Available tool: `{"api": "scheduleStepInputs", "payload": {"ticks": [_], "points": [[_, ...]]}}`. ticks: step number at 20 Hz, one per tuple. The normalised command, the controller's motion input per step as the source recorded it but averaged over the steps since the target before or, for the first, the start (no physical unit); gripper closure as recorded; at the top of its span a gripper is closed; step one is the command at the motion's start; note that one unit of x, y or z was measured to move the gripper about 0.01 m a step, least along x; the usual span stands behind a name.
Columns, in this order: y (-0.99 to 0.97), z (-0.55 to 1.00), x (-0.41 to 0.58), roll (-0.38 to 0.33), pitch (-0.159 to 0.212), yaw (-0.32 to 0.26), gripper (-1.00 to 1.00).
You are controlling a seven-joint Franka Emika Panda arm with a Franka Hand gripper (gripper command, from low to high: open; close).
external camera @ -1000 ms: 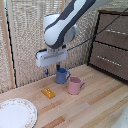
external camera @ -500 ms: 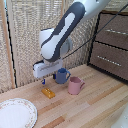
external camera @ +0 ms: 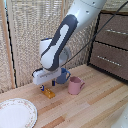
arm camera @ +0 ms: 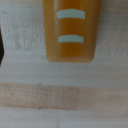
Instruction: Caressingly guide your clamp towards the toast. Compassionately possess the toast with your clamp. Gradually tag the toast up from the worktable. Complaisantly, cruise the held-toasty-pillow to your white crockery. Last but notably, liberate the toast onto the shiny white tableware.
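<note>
The worktable (external camera: 95, 107) carries the white crockery (external camera: 15, 114) at the exterior view's lower left, well apart from the toast (external camera: 48, 92), which lies flat on the wood near a pink mug (external camera: 75, 86) and a blue mug (external camera: 63, 76). The clamp (external camera: 46, 88) sits directly over the toast, fingers above slab level; they are not closed on it. The step in hand is judged to be the grasp; next, lowering to the slab, firm closure, then a slow vertical lift. The wrist view shows two pale bars on the toast; no legible writing
</note>
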Motion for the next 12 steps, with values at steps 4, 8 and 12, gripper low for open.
{"api": "scheduleStepInputs", "payload": {"ticks": [4, 8, 12], "points": [[0.02, -0.26, 0.149, 0.000, 0.000, -0.011, -1.00], [0.00, -0.19, 0.137, 0.001, 0.000, -0.003, 1.00], [-0.03, -0.08, 0.158, 0.029, 0.012, -0.031, 1.00]]}}
